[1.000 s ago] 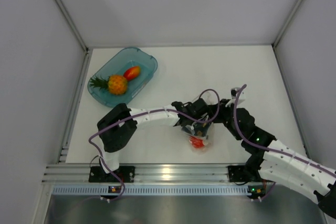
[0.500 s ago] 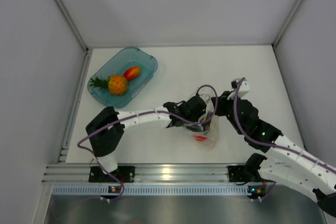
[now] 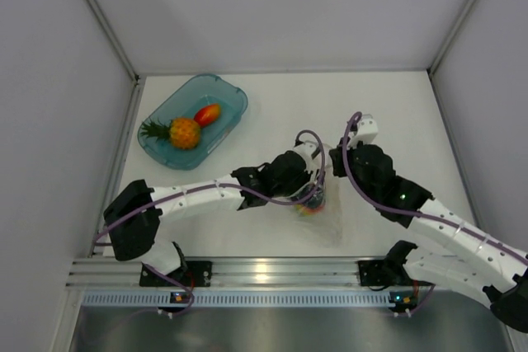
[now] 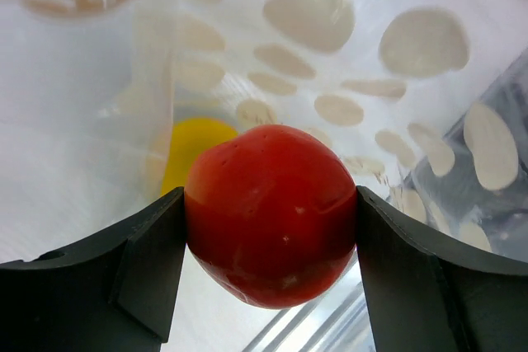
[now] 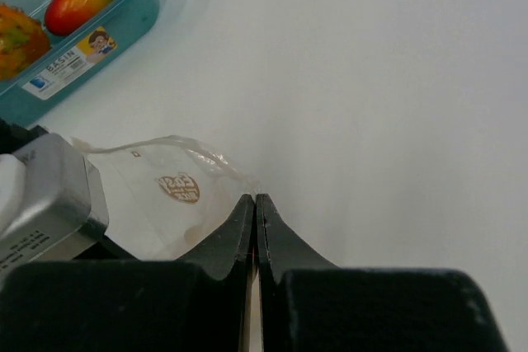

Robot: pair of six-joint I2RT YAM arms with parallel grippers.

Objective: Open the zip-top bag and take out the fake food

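Extraction step, mid-task. The left hand [image 4: 271,199] is reached inside the bag [image 4: 355,30], its two fingers [image 4: 144,261] clamped on opposite sides of a red fruit [image 4: 266,232] that fills the gap between them. A lemon [image 4: 191,147] lies just beyond that fruit, toward the hand's left finger, also within the clear film. The right hand [image 5: 256,205] has its fingers pressed together, apparently pinching the bag's rim where the film runs in to the tips, so the mouth is held up beside the left hand. Well apart from both hands, off to the far left of the right hand, a tray [image 3: 239,101] already holds a pineapple [image 3: 183,132] and a red-orange fruit [image 3: 207,114]; the bag is therefore judged partly emptied. The next move calls for drawing the left hand back out through the mouth without loosening its grip, while the right hand keeps the rim taut above the worktop [image 3: 396,113]; the loose film may snag on the fruit.
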